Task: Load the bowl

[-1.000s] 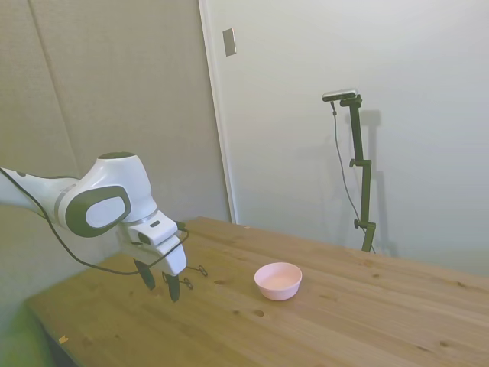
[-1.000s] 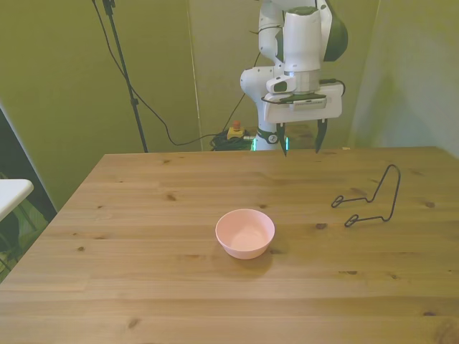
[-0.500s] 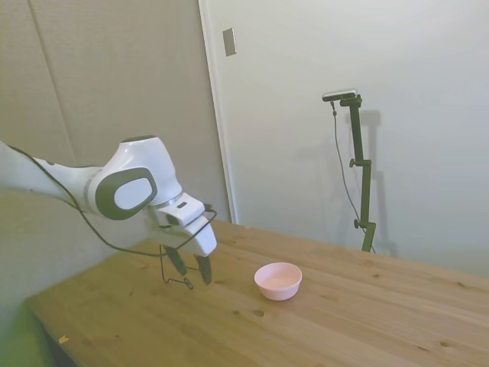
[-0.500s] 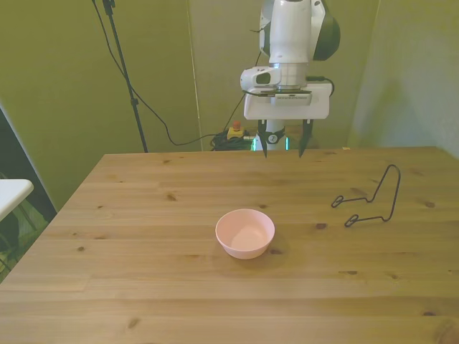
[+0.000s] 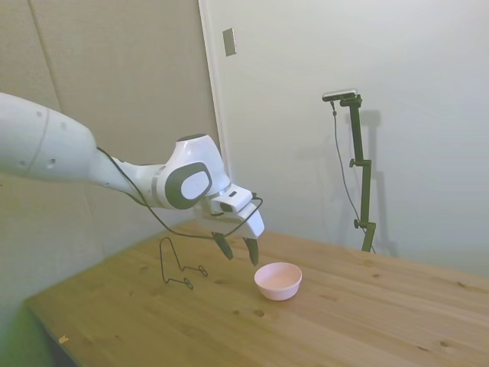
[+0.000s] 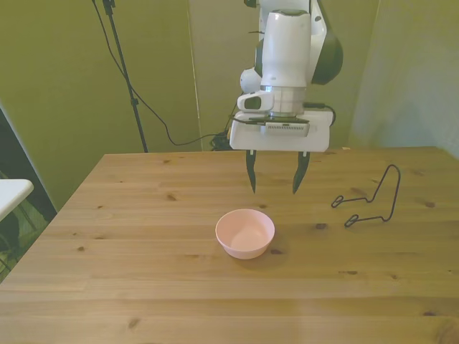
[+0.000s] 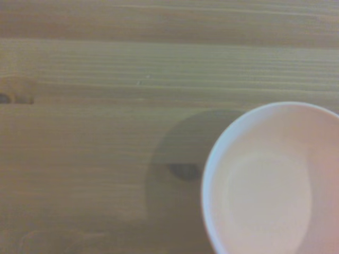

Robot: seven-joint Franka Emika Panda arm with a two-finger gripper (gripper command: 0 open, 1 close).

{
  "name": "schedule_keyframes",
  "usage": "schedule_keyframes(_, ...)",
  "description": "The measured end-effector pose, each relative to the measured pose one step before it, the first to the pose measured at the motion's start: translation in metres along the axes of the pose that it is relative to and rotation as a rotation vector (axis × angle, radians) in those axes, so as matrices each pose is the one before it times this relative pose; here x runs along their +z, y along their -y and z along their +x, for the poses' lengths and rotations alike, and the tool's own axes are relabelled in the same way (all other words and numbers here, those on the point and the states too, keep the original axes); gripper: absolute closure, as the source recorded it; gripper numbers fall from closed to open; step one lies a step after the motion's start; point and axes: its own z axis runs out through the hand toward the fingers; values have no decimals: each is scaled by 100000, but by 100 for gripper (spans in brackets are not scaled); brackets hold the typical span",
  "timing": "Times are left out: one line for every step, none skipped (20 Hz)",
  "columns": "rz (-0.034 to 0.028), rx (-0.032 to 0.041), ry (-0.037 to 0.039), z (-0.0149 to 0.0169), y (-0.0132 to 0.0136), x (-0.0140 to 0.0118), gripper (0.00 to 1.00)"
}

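Note:
The pale pink bowl (image 5: 278, 280) (image 6: 245, 233) sits upright and empty near the middle of the wooden table (image 6: 143, 287). My gripper (image 5: 238, 250) (image 6: 273, 177) hangs open above the table, a little behind the bowl and slightly toward the front view's right of it, with nothing between its fingers. In the wrist view the bowl (image 7: 270, 180) fills one corner, its inside bare.
A thin black wire rack (image 6: 371, 199) (image 5: 177, 264) stands on the table at the front view's right, apart from the bowl. A white object's corner (image 6: 11, 193) shows at the front view's far left, off the table.
The arm has swung from near the wire rack toward the bowl and come slightly higher and farther out over the table. The gripper has stayed open and empty. The bowl and rack have not moved.

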Motion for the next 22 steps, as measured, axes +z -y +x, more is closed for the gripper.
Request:
schedule_keyframes(-721, 359, 292, 379, 390, 845, 0)
schedule_keyframes(-683, 268, 422, 317, 369, 896, 0)
schedule_keyframes(-796, 208, 489, 245, 289, 904, 0)
schedule_keyframes(-808, 151, 397, 242, 236, 851, 0)
schedule_keyframes(-708, 98, 297, 215, 177, 770, 0)
schedule_keyframes(-622, 54, 267, 160, 142, 656, 0)
schedule_keyframes(-571, 145, 177, 152, 68, 678, 0)
schedule_keyframes(-492, 219, 56, 173, 0, 578, 0)
schedule_keyframes(-549, 237, 139, 150, -35, 517, 100)
schedule_keyframes(-394, 141, 79, 133, -2, 454, 100)
schedule_keyframes(-236, 133, 72, 76, -15, 352, 100)
schedule_keyframes(-74, 183, 3, 78, -9, 266, 100)
schedule_keyframes(63, 188, -17, 31, -3, 207, 100)
schedule_keyframes(50, 204, 80, 7, -4, 197, 100)
schedule_keyframes(45, 251, 203, -3, -9, 181, 100)
schedule_keyframes(39, 223, 251, -18, -1, 147, 100)
schedule_keyframes(143, 303, 272, -16, 5, 94, 100)
schedule_keyframes(120, 160, 101, -4, 7, 46, 100)
schedule_keyframes(148, 168, 81, -2, 5, 25, 100)
schedule_keyframes(141, 148, 64, -4, 3, 20, 100)
schedule_keyframes(158, 149, 49, -3, 4, 17, 100)
schedule_keyframes(187, 225, 115, -2, 5, 10, 100)
